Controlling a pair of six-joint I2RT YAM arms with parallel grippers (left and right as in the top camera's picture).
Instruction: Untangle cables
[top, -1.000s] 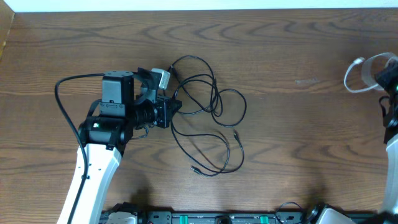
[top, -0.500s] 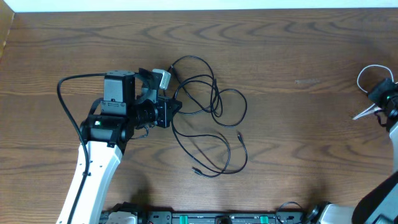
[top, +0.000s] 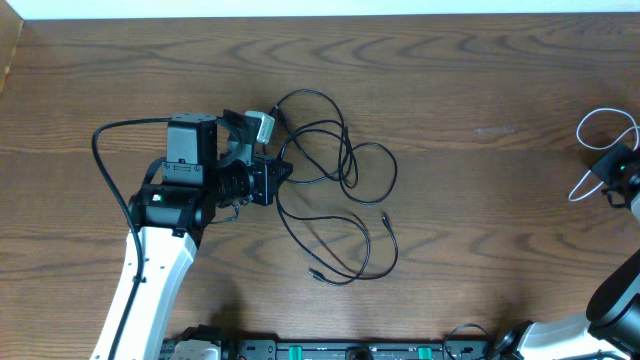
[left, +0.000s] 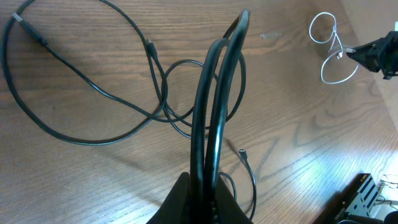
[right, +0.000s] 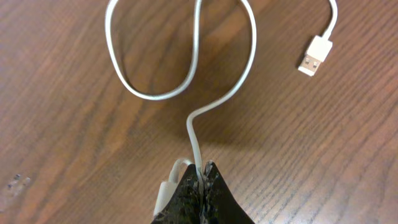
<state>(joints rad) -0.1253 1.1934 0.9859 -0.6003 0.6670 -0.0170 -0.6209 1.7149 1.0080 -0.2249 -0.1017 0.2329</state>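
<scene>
Thin black cables (top: 347, 165) are spread in overlapping loops at the scene's centre, with small plug ends (top: 384, 215) lying on the near side. Two strands at the tangle's left edge are pinched in the left gripper (top: 283, 170). A white cable (right: 191, 127) is looped at the far right, well apart from the black ones. It is clamped in the right gripper (right: 200, 177), and its USB plug (right: 316, 55) lies flat.

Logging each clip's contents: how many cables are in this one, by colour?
White USB cable: 1
Black cables: at least 2, tangled, exact count unclear
Total: at least 3
</scene>
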